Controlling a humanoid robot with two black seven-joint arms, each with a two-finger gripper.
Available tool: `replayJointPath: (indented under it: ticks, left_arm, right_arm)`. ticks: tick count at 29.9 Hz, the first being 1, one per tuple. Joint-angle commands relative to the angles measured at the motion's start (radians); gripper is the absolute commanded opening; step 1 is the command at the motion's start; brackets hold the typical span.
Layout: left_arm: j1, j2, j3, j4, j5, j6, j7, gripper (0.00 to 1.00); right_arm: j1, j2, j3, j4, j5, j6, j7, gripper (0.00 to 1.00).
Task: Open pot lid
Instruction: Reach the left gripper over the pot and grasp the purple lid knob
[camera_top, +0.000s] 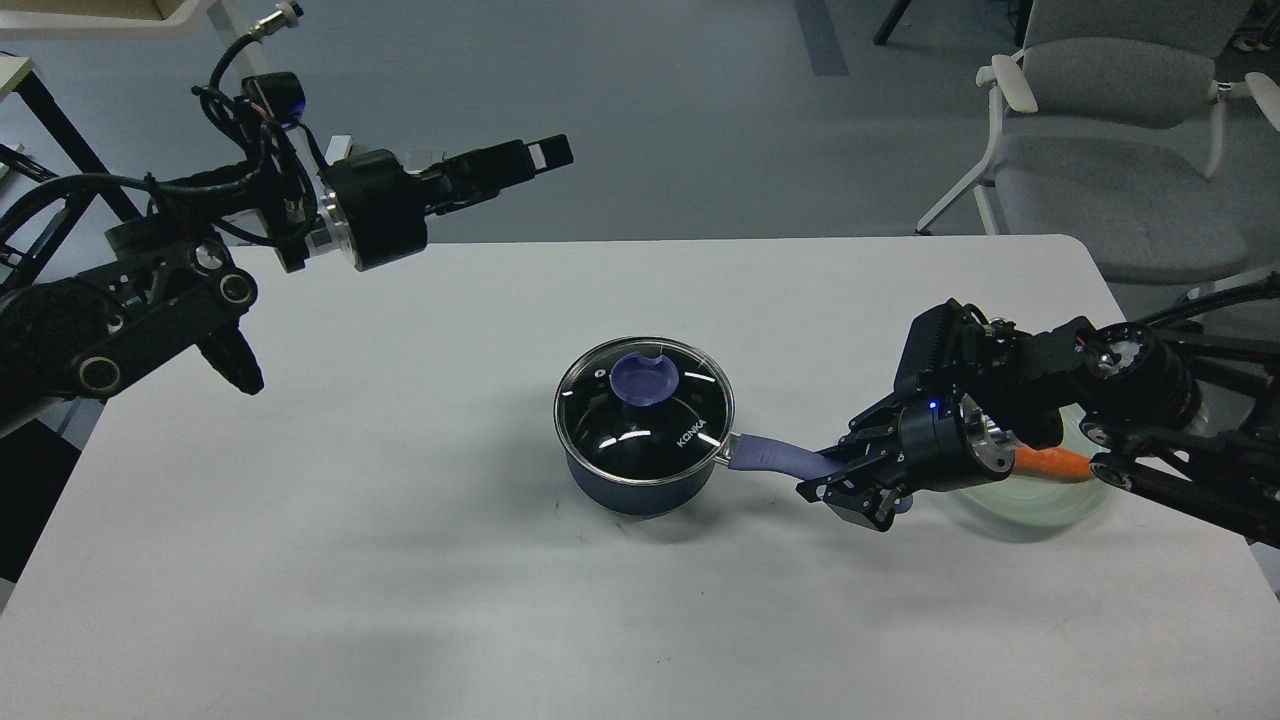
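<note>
The right gripper (835, 485) pinches the pot's (645, 470) handle end, the lid (645, 395) seated just beyond its jaws. The left gripper (520, 160), fingers apparently pressed together, hangs past the table's (400, 560) far edge, well apart from the lid.

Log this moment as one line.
lid: on pot | right gripper: at handle | left gripper: raised, away

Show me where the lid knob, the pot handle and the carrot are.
lid knob (643, 378), head view, its blue top.
pot handle (775, 457), head view, mid-shaft.
carrot (1052, 462), head view, its orange body.
</note>
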Motion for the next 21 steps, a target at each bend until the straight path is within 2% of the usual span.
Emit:
replayJointPath:
  ticks: [1,5,9,12,21]
  left_arm:
    - [-0.001,-0.029,0.016,-0.051,0.198,0.049,0.000,0.94]
    - [-0.033,-0.066,0.106,-0.062,0.399,0.082,0.000,0.96]
    - [-0.044,-0.091,0.214,-0.052,0.528,0.180,0.000,0.98]
    - [-0.044,-0.097,0.267,-0.048,0.598,0.219,0.000,0.98]
    - [-0.035,-0.152,0.298,0.024,0.718,0.270,0.000,0.98]
  right_arm:
    - [-0.003,0.000,0.000,0.000,0.000,0.000,0.000,0.31]
    - [-0.005,-0.001,0.000,0.000,0.001,0.000,0.000,0.31]
    - [-0.006,-0.003,0.000,0.000,0.001,0.000,0.000,0.31]
    - [-0.006,-0.003,0.000,0.000,0.001,0.000,0.000,0.31]
    - [0.001,-0.004,0.000,0.006,0.003,0.002,0.000,0.31]
